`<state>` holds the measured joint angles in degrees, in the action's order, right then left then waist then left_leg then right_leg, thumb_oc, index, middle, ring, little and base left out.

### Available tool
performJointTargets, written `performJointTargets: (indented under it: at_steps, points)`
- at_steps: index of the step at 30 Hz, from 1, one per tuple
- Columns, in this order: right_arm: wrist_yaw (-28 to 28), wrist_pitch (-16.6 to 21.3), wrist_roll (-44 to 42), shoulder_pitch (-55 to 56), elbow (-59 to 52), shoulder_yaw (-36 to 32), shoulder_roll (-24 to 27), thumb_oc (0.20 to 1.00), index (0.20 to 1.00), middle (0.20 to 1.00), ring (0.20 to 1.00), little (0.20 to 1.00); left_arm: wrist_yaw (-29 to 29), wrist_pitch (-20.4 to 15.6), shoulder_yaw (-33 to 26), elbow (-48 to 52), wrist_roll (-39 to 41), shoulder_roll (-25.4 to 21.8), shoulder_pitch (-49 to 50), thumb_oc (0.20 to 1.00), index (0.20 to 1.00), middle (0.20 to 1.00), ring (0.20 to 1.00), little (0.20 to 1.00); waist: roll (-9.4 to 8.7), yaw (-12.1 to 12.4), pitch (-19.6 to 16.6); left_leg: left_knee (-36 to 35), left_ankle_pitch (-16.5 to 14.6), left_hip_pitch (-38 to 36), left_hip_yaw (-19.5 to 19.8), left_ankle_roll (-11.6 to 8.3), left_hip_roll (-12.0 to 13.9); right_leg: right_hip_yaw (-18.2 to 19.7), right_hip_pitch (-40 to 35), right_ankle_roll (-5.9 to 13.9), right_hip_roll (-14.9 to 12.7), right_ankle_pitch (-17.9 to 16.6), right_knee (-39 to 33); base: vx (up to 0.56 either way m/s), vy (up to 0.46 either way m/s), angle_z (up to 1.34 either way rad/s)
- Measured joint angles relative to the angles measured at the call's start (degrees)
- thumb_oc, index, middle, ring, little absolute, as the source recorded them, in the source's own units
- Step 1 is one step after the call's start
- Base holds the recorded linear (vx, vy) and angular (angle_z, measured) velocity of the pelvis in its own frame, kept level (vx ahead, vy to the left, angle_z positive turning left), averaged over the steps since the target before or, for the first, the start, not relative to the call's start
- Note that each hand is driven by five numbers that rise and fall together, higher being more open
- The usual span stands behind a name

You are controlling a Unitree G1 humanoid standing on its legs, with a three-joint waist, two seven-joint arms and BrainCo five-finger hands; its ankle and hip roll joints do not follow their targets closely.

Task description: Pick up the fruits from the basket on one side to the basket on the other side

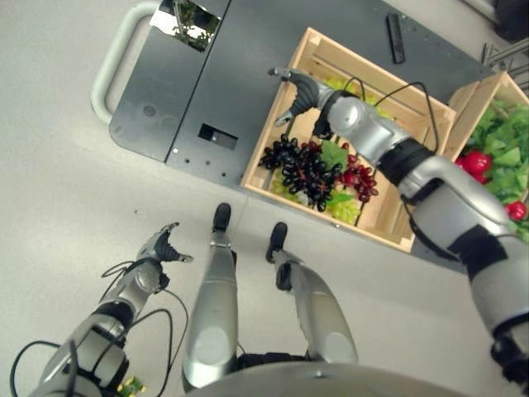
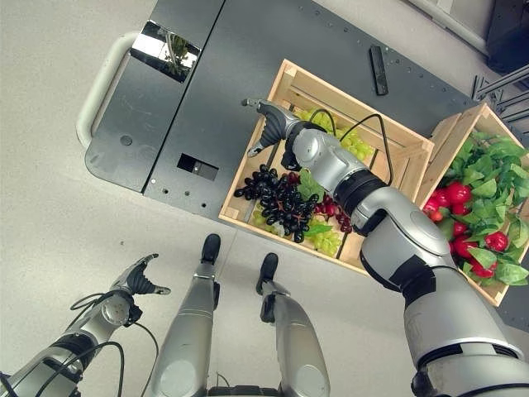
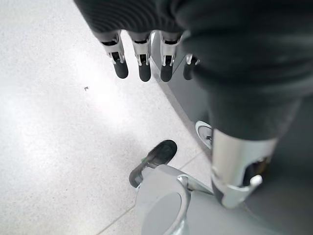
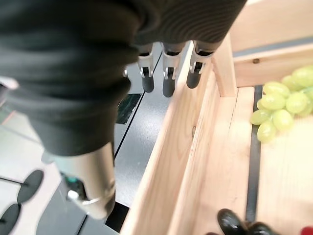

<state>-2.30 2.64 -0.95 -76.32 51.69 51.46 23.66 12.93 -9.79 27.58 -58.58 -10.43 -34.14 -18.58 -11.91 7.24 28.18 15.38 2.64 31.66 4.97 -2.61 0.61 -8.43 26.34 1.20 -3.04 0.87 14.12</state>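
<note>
Wooden crate (image 2: 248,186) held dark grapes (image 2: 277,198) w/ green grapes (image 4: 281,105). R hand (image 2: 273,124) hovered over its far-left corner, fingers relaxed, holding nothing. L hand (image 1: 161,246) hung low, open.

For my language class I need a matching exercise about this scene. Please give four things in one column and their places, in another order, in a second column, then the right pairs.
Things:
1. bunch of dark purple grapes
2. bunch of pale green grapes
3. round red fruits among green leaves
4. robot's left hand

Places:
A. in the wooden crate on the robot's far right
B. low over the light floor, holding nothing
C. at the near end of the light wooden slatted crate
D. at that crate's far end, past the robot's right hand

Pairs: 1-C, 2-D, 3-A, 4-B
</note>
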Motion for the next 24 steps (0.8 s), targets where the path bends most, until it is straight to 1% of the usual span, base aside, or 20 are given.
performJointTargets:
  at_steps: [5, 6, 7, 8, 9, 11, 14, 15, 16, 19, 22, 24]
  points:
    - [-1.1, -0.6, 0.3, 0.1, -5.4, 1.1, 3.1, 1.000, 1.000, 1.000, 1.000, 1.000, 0.0, 0.3, -0.3, -0.2, 0.0, 0.0, 0.2, 1.000, 1.000, 1.000, 1.000, 1.000, -0.07, -0.1, 0.0, -0.1, 0.0, 0.0, 0.1, 0.01, 0.0, -0.1, -0.1, 0.08, 0.0, -0.2, -0.2, 0.00, 0.000, 0.00]
    - [-1.3, -0.5, 0.3, 0.3, -9.5, 1.1, 5.2, 1.000, 1.000, 1.000, 1.000, 1.000, 0.0, 0.4, -0.4, -0.2, 0.0, 0.0, 0.2, 1.000, 1.000, 1.000, 1.000, 1.000, -0.09, -0.1, -0.1, -0.1, 0.0, 0.0, 0.1, 0.04, -0.1, -0.1, -0.1, 0.12, -0.1, -0.2, -0.2, 0.00, 0.000, 0.00]
    - [-1.5, -0.5, 0.2, 0.3, -10.9, 1.1, 6.0, 1.000, 1.000, 1.000, 1.000, 1.000, 0.0, 0.4, -0.4, -0.3, 0.0, 0.0, 0.3, 1.000, 1.000, 1.000, 1.000, 1.000, -0.12, -0.2, -0.1, -0.1, 0.0, 0.0, 0.1, 0.02, -0.1, -0.1, -0.1, 0.12, -0.1, -0.2, -0.2, 0.00, 0.000, 0.00]
    - [-2.1, -0.5, -0.7, 0.3, -14.9, 1.1, 8.6, 1.000, 1.000, 1.000, 1.000, 1.000, 0.0, 0.4, -0.9, -0.3, 0.0, 0.1, 0.3, 1.000, 1.000, 1.000, 1.000, 1.000, -0.14, -0.2, -0.1, -0.2, 0.0, 0.0, 0.2, 0.03, -0.1, -0.2, -0.1, 0.12, -0.1, -0.2, -0.2, 0.00, 0.000, 0.00]
    - [-2.2, -0.4, -1.4, 0.3, -17.1, 1.1, 10.1, 1.000, 1.000, 1.000, 1.000, 1.000, 0.0, 0.4, -1.4, -0.6, 0.0, 0.2, 0.3, 1.000, 1.000, 1.000, 1.000, 1.000, -0.17, -0.2, -0.1, -0.2, 0.0, 0.0, 0.2, 0.04, -0.1, -0.2, -0.2, 0.13, -0.1, -0.2, -0.2, 0.00, 0.000, 0.00]
    - [-2.3, 0.0, -2.8, 0.0, -21.1, 1.1, 13.5, 1.000, 1.000, 1.000, 1.000, 1.000, 0.0, 0.4, -1.8, -1.3, 0.0, 0.3, 0.5, 1.000, 1.000, 1.000, 1.000, 1.000, -0.64, -0.4, -0.4, -0.3, 0.1, -0.1, 0.3, 0.06, -0.1, -0.2, -0.4, 0.14, 0.0, -0.3, -0.6, 0.00, 0.000, 0.00]
    - [-2.8, 0.8, -4.2, 0.0, -23.5, 1.3, 16.5, 1.000, 1.000, 1.000, 1.000, 1.000, -0.1, 0.4, -1.8, -1.2, 0.0, 0.3, 0.8, 1.000, 1.000, 1.000, 1.000, 1.000, -1.18, -0.6, -0.8, -0.4, 0.2, 0.0, 0.4, 0.25, -0.1, -0.3, -0.5, 0.13, 0.0, -0.3, -0.9, 0.00, -0.003, 0.01]
    - [-3.5, 1.0, -4.6, -0.1, -25.8, 2.4, 19.3, 1.000, 1.000, 1.000, 1.000, 1.000, -0.1, 0.4, -1.8, -1.2, 0.0, 0.4, 0.8, 1.000, 1.000, 1.000, 1.000, 1.000, -1.23, -0.6, -0.9, -0.4, 0.2, 0.0, 0.5, 0.31, -0.2, -0.3, -0.6, 0.17, 0.0, -0.4, -1.0, 0.00, 0.001, 0.03]
    - [-4.2, 1.3, -5.1, -0.1, -27.2, 3.2, 21.1, 1.000, 1.000, 1.000, 1.000, 1.000, -0.1, 0.4, -1.8, -1.3, 0.0, 0.2, 1.1, 1.000, 1.000, 1.000, 1.000, 1.000, -1.65, -0.8, -1.1, -0.5, 0.2, -0.1, 0.5, 0.33, -0.3, -0.4, -0.7, 0.19, 0.0, -0.4, -1.2, 0.00, 0.000, 0.00]
    - [-5.1, 1.7, -5.4, -0.1, -27.9, 4.6, 23.6, 1.000, 1.000, 1.000, 1.000, 1.000, -0.6, 0.4, -1.8, -1.3, 0.0, 0.2, 1.4, 1.000, 1.000, 1.000, 1.000, 1.000, -2.21, -1.3, -1.5, -0.6, 0.3, 0.0, 0.6, 0.39, -0.3, -0.6, -0.8, 0.25, -0.1, -0.5, -1.6, 0.00, 0.000, 0.01]
    - [-6.4, 1.9, -5.4, -0.2, -28.0, 7.5, 25.9, 1.000, 1.000, 1.000, 1.000, 1.000, -1.2, 0.4, -1.8, -1.2, 0.0, 0.2, 1.4, 1.000, 1.000, 1.000, 1.000, 1.000, -2.39, -1.7, -1.7, -0.6, 0.3, 0.0, 0.9, 0.37, -0.4, -0.8, -1.2, 0.36, -0.1, -0.7, -2.1, 0.01, 0.002, 0.03]
    - [-8.1, 2.0, -5.4, -1.5, -29.7, 11.3, 28.9, 1.000, 1.000, 1.000, 1.000, 1.000, -1.7, 0.4, -1.8, -1.2, 0.0, 0.1, 1.5, 1.000, 1.000, 1.000, 1.000, 1.000, -2.40, -1.7, -1.7, -0.7, 0.2, 0.0, 0.9, 0.30, -0.5, -0.9, -1.3, 0.40, -0.1, -0.9, -2.5, 0.00, 0.000, 0.00]
